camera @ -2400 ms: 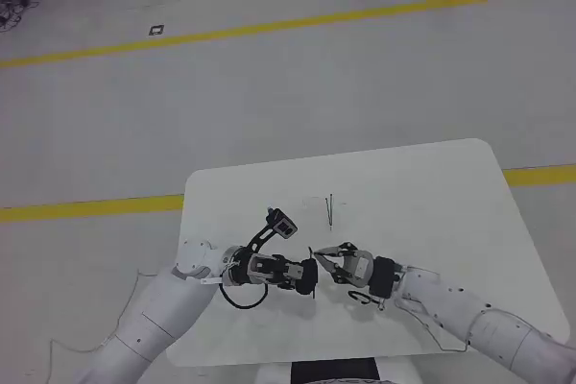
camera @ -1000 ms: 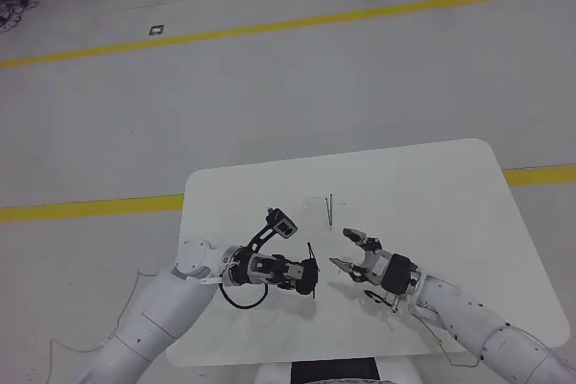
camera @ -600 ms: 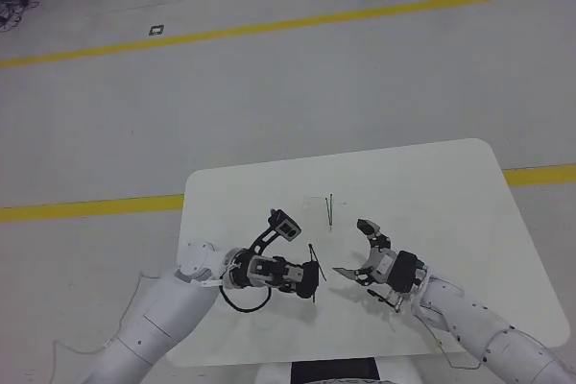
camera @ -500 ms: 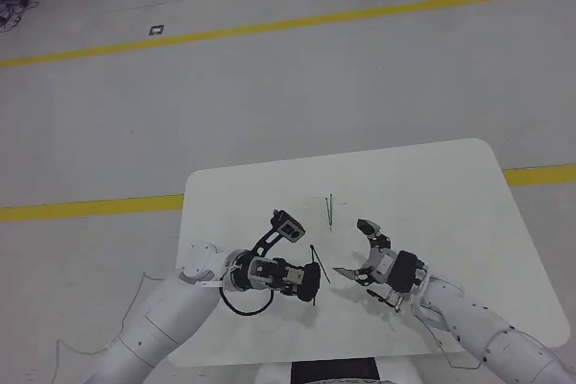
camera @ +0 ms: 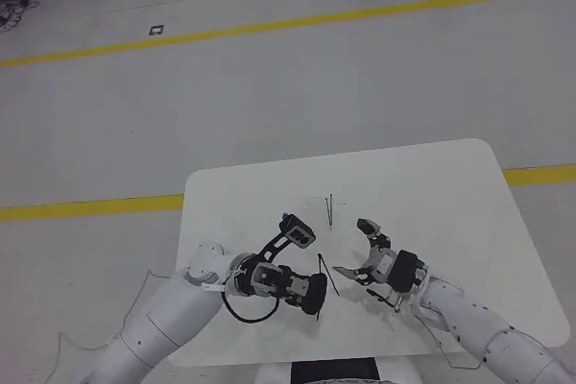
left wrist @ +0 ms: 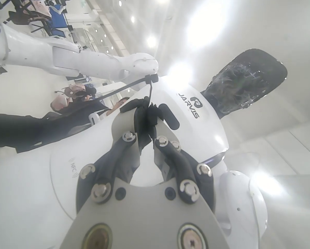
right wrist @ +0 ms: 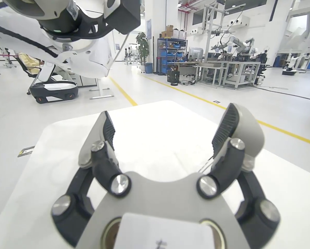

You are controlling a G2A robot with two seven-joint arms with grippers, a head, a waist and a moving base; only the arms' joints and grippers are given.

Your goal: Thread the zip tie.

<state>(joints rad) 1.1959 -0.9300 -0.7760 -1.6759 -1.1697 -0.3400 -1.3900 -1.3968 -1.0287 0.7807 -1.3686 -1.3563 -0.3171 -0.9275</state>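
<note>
A black zip tie (camera: pixel 326 272) sticks out slanted above the white table (camera: pixel 442 192), held near the front edge. My left gripper (camera: pixel 313 290) is shut on it. In the left wrist view the tie's head (left wrist: pixel 151 78) stands past the left gripper (left wrist: pixel 144 113), and its strap bends away to one side. My right gripper (camera: pixel 355 252) hovers just right of the tie with its jaws wide apart and nothing between them. In the right wrist view the right gripper (right wrist: pixel 168 126) is open over the table (right wrist: pixel 54 156), with both ribbed pads showing.
Two or three spare zip ties (camera: pixel 329 208) lie on the table behind the grippers, thin lines beside the right finger (right wrist: pixel 206 166) in the right wrist view. The left arm's wrist camera (right wrist: pixel 121 1) hangs above. The table's right half is bare.
The right gripper, once close against the tie, pulled back to the right, opened wide, then held still. The left gripper shifted toward the front edge and turned, tilting the tie.
</note>
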